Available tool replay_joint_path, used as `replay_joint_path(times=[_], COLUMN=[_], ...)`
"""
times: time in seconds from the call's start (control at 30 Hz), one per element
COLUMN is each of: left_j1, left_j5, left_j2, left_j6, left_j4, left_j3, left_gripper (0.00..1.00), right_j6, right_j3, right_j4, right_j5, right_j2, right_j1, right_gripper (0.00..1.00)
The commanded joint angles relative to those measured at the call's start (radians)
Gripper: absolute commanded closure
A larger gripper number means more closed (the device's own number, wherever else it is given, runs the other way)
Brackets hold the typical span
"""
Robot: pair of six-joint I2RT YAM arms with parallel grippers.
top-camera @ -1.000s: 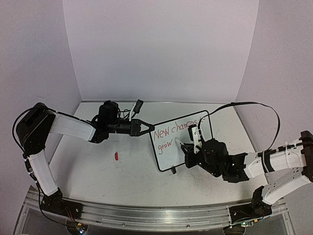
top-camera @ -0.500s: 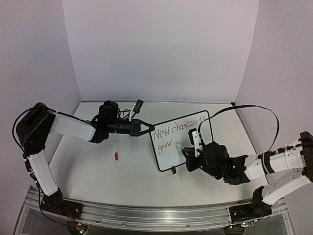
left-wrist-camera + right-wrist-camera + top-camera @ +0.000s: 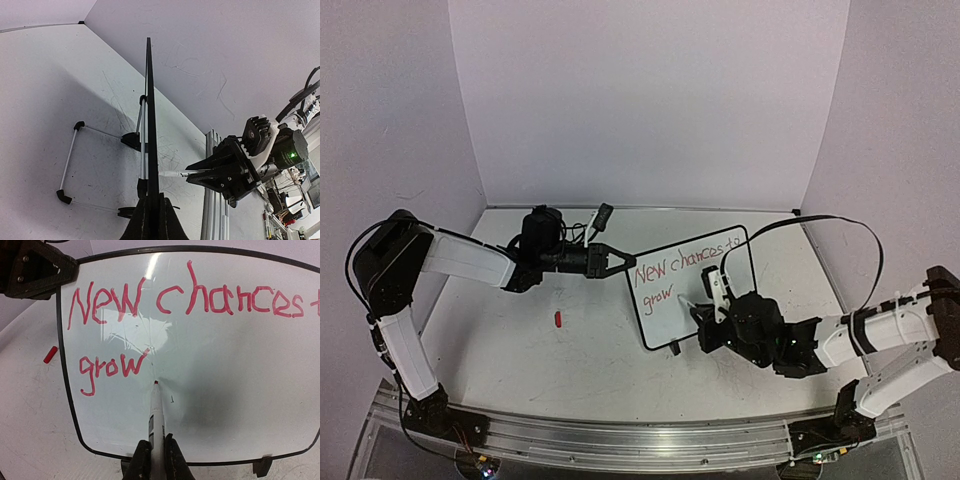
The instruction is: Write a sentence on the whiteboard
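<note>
With the left pincer (image 3: 625, 262) clamped on the top-left corner of the whiteboard (image 3: 692, 290), propped up on the bench (image 3: 520, 340), and the right pincer (image 3: 156, 460) closed on the red-tipped marker (image 3: 156, 412), the next word should begin just right of "grow" (image 3: 112, 365) with light, even pressure.

Left arm (image 3: 470, 262), right arm (image 3: 865, 330) stretched inward; both jaws clamped.

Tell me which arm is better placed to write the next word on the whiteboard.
Right. The right hand is shut on the red marker, whose tip is at the whiteboard just past "grow". The left hand is clamped on the board's corner, apparently steadying it, and has no marker.
</note>
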Motion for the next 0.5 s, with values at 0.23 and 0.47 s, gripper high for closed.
replay_joint_path(times=[0.23,0.47], left_j1=[-0.011,-0.011], left_j5=[0.027,0.028], left_j2=[-0.025,-0.028], left_j6=[0.005,0.005], left_j4=[-0.064,-0.064], left_j3=[0.020,0.020], left_gripper=[1.00,1.00], right_j6=[-0.020,-0.005], right_j3=[0.065,0.082], right_j4=[0.051,0.050], right_j5=[-0.005,0.009], right_j2=[0.034,0.080], right_j1=[-0.003,-0.003], right_gripper=[1.00,1.00])
